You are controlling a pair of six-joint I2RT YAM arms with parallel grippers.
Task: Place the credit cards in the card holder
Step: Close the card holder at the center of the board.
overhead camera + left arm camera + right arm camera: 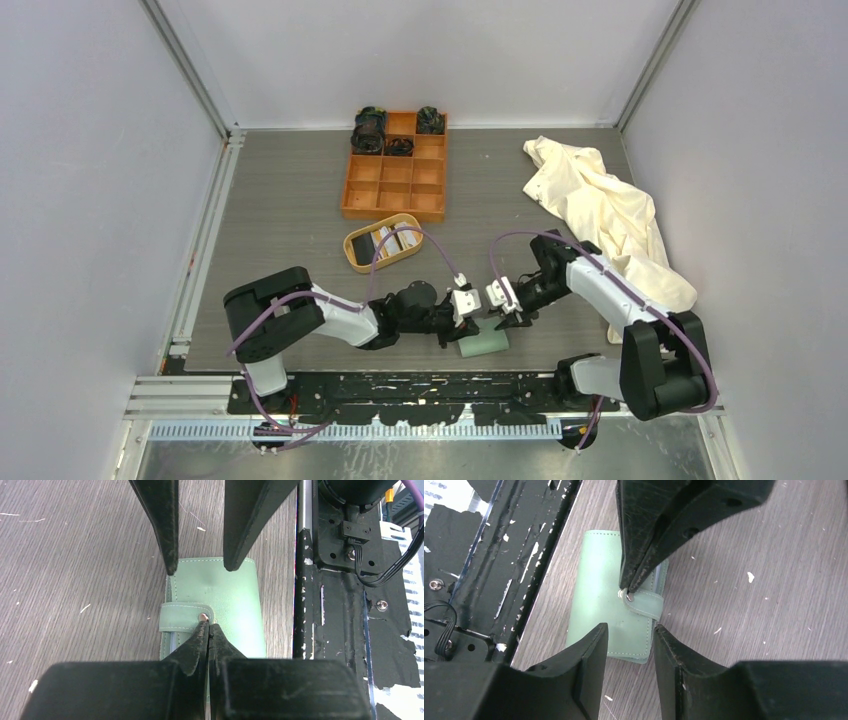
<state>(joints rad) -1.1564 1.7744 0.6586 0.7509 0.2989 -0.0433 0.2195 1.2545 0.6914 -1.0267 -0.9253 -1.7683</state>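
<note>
The sage-green card holder [483, 345] lies closed at the table's near edge, its strap tab [182, 616] lying unsnapped across it; it also shows in the left wrist view [225, 597] and the right wrist view [594, 580]. My left gripper [458, 328] [209, 624] is shut, with its tips touching the strap's snap. My right gripper [510, 320] [630, 628] is open and empty, with its fingers just over the holder's end edge. The credit cards [385, 240] lie in the oval wooden tray [352, 252] further back.
An orange twelve-compartment box [395, 212] stands behind the tray, with dark items [368, 132] in its far cells. A cream cloth [600, 210] is heaped at the right. The black base rail [340, 605] runs right beside the holder.
</note>
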